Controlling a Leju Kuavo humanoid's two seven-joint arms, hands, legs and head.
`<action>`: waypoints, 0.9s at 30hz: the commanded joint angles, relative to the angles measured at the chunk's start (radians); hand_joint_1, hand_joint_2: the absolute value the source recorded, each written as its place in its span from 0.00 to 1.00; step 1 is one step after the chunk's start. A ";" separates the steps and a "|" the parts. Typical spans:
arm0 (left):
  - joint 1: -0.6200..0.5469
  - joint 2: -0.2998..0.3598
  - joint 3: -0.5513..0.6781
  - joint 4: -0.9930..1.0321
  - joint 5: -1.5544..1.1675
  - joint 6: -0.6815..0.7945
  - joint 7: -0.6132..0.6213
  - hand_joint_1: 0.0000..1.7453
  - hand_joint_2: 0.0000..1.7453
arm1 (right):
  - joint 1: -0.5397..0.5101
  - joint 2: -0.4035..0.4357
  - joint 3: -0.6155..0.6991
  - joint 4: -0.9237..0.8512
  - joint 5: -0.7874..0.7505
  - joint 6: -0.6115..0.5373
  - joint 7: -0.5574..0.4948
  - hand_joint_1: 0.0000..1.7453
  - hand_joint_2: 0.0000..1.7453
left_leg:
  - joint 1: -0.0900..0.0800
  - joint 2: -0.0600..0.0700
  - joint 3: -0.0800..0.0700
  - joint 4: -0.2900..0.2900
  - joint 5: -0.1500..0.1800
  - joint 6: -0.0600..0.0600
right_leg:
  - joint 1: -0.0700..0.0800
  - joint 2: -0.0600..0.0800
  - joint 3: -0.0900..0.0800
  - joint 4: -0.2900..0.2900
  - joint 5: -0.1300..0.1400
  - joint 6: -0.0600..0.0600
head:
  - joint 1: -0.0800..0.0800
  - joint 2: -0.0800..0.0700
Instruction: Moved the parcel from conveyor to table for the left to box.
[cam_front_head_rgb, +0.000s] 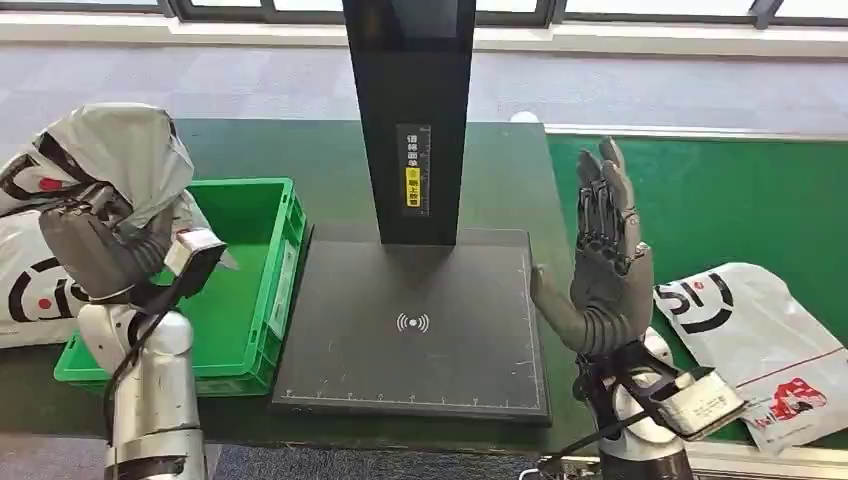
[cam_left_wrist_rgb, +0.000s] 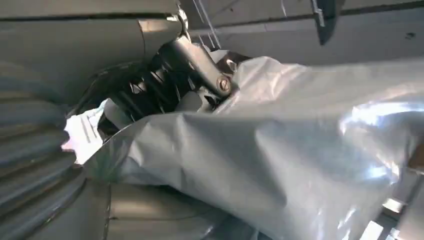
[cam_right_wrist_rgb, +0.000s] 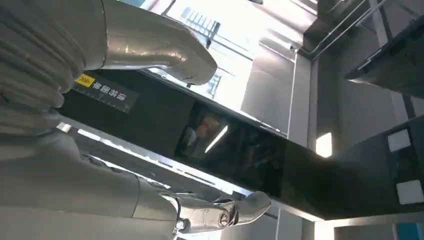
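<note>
Nearest to me, at the low edge of the head view, both of my silver forearms come up into the scene. On the right side my right hand (cam_front_head_rgb: 607, 262) stands upright above the right edge of the black scanner base (cam_front_head_rgb: 410, 330), with the palm turned to the left. Its fingers are straight and apart, and it holds nothing. From the right wrist view I see the thumb (cam_right_wrist_rgb: 155, 45) and one finger (cam_right_wrist_rgb: 220, 212) spread wide, with the black scanner column (cam_right_wrist_rgb: 240, 150) between them and beyond.

On the left side my left hand (cam_front_head_rgb: 95, 245) holds the grey parcel (cam_front_head_rgb: 120, 160). It is a soft plastic bag, and it folds over the hand, so the fingers are mostly hidden in the head view. In the left wrist view the dark fingers (cam_left_wrist_rgb: 150, 95) close on the crumpled grey bag (cam_left_wrist_rgb: 280, 140). The parcel is raised at the left far corner of the green box (cam_front_head_rgb: 255, 270), above its left rim.

Just left of the box, behind my left arm, lies a white bag with black marks (cam_front_head_rgb: 25, 285). One more white bag with black and red print (cam_front_head_rgb: 755, 340) lies on the green conveyor (cam_front_head_rgb: 740, 200) at the right, near my right forearm. The scanner column (cam_front_head_rgb: 415, 110) rises from the far side of the base.
</note>
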 joint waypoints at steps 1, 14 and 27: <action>-0.253 0.163 0.141 0.506 -0.122 0.001 0.269 0.99 1.00 | -0.061 0.049 -0.006 0.103 0.042 0.039 0.000 0.00 1.00 | 0.000 -0.001 0.002 -0.002 0.002 0.000 | 0.000 -0.001 0.002 -0.002 0.001 -0.001 | 0.000 0.000; -0.244 0.179 -0.012 0.722 -0.162 -0.017 0.409 0.00 0.00 | -0.032 0.052 -0.020 0.086 0.066 0.042 0.000 0.00 1.00 | 0.000 0.001 0.001 -0.001 0.000 0.000 | 0.001 0.002 0.001 -0.002 0.001 -0.001 | 0.000 0.000; -0.185 0.187 -0.041 0.641 -0.155 0.001 0.430 0.00 0.00 | -0.065 0.052 -0.012 0.127 0.061 0.035 0.000 0.00 1.00 | 0.000 0.004 0.002 -0.002 0.000 0.000 | 0.000 0.004 0.000 -0.003 0.002 -0.001 | 0.000 0.000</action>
